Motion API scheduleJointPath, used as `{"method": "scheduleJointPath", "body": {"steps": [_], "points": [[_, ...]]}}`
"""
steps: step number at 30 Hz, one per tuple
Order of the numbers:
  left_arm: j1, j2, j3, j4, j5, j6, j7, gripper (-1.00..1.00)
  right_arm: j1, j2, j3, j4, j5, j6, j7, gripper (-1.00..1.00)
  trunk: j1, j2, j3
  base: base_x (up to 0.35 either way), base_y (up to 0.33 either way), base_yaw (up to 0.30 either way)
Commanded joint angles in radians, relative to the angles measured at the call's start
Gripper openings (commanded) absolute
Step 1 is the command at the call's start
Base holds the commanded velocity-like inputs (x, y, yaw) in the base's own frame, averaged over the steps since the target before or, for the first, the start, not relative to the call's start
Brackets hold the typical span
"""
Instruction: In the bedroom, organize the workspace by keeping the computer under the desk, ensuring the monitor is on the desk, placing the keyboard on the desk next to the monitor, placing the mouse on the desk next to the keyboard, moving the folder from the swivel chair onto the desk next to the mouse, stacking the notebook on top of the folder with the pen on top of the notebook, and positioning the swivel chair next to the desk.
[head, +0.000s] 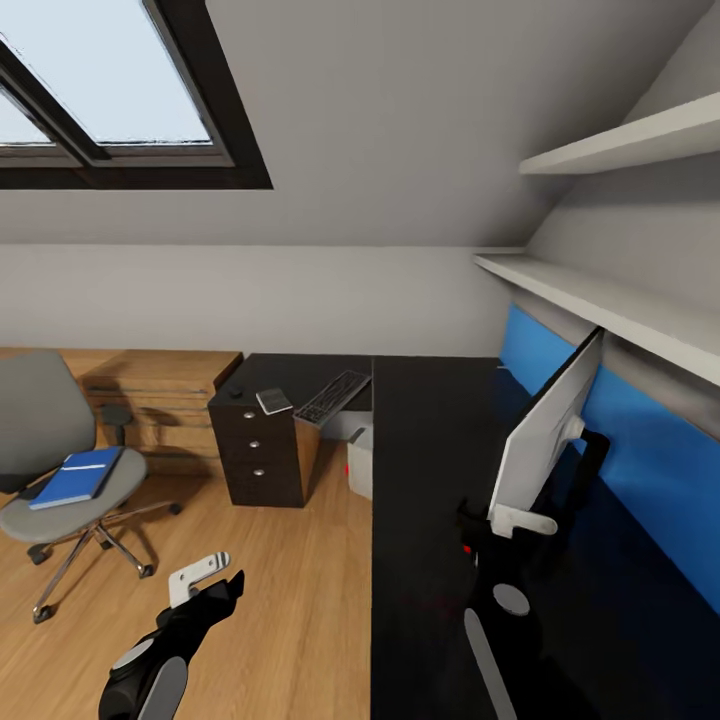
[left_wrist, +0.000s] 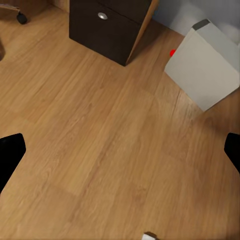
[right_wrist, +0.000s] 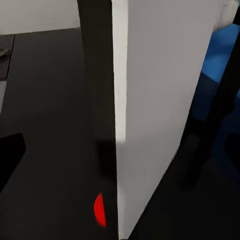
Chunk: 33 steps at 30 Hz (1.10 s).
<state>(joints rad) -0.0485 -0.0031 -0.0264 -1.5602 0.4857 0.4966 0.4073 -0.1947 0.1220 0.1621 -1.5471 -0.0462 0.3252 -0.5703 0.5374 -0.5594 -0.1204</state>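
On the long black L-shaped counter (head: 430, 470), the wide white flat monitor (head: 545, 430) stands, seemingly clasped by the right fingers (head: 520, 519); left fingers (head: 205, 580) wide open, empty. Bright-blue flat folder (head: 78, 476) still waits on the grey swivel chair (head: 45, 440); most steps remain.

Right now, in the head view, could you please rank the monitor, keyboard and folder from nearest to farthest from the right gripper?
1. The monitor: directly at the right gripper, on the desk by the blue back panel.
2. The keyboard: farther back on the desk's far wing.
3. The folder: across the floor, on the swivel chair seat.
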Motion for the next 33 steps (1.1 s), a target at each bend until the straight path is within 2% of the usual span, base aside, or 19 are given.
{"method": "scheduleJointPath", "body": {"steps": [1, 3, 4, 6, 8, 9, 10, 16, 33], "points": [[-0.001, 0.0, -0.001, -0.001, 0.011, 0.002, 0.009, 1.0, -0.001, -0.001, 0.001, 0.001, -0.004, -0.005, -0.007, 1.0, 0.001, -0.002, -0.002, 0.125, 0.058, 0.0], [-0.001, 0.0, -0.001, -0.001, 0.011, 0.002, 0.009, 1.0, 0.001, -0.002, 0.001, 0.015, 0.0, -0.05, -0.008, 1.0, 0.001, -0.002, -0.002, 0.082, 0.038, 0.0], [-0.001, 0.0, -0.001, -0.001, 0.011, 0.002, 0.009, 1.0, 0.001, -0.007, 0.001, 0.04, 0.016, -0.106, -0.009, 1.0, 0.001, -0.002, -0.002, 0.026, 0.012, 0.0], [-0.001, 0.0, -0.001, -0.001, 0.011, 0.003, 0.009, 1.0, 0.001, -0.016, 0.001, 0.068, 0.037, -0.153, -0.009, 1.0, 0.001, -0.002, -0.002, 0.017, 0.008, 0.0], [-0.001, 0.001, 0.0, -0.001, 0.011, 0.003, 0.009, 1.0, 0.001, -0.024, 0.002, 0.099, 0.077, -0.228, -0.01, 1.0, 0.001, -0.002, -0.002, 0.007, 0.003, 0.0], [-0.001, 0.0, 0.0, -0.001, 0.011, 0.003, 0.008, 1.0, 0.001, -0.029, 0.001, 0.15, 0.136, -0.35, -0.022, 1.0, 0.001, -0.002, -0.002, 0.001, 0.001, 0.0], [-0.001, 0.0, 0.0, -0.001, 0.011, 0.003, 0.008, 1.0, 0.001, -0.029, 0.001, 0.161, 0.144, -0.37, -0.039, 1.0, 0.001, -0.002, -0.002, 0.005, 0.0, 0.0], [-0.001, 0.0, 0.0, -0.001, 0.011, 0.003, 0.009, 1.0, 0.001, -0.031, 0.001, 0.184, 0.159, -0.406, -0.116, 1.0, 0.001, -0.002, -0.002, 0.134, 0.0, 0.0], [-0.001, -0.001, -0.001, -0.001, 0.011, 0.002, 0.011, 1.0, 0.001, -0.033, 0.002, 0.188, 0.159, -0.406, -0.125, 1.0, 0.001, -0.002, -0.002, 0.042, 0.024, 0.0]]}}
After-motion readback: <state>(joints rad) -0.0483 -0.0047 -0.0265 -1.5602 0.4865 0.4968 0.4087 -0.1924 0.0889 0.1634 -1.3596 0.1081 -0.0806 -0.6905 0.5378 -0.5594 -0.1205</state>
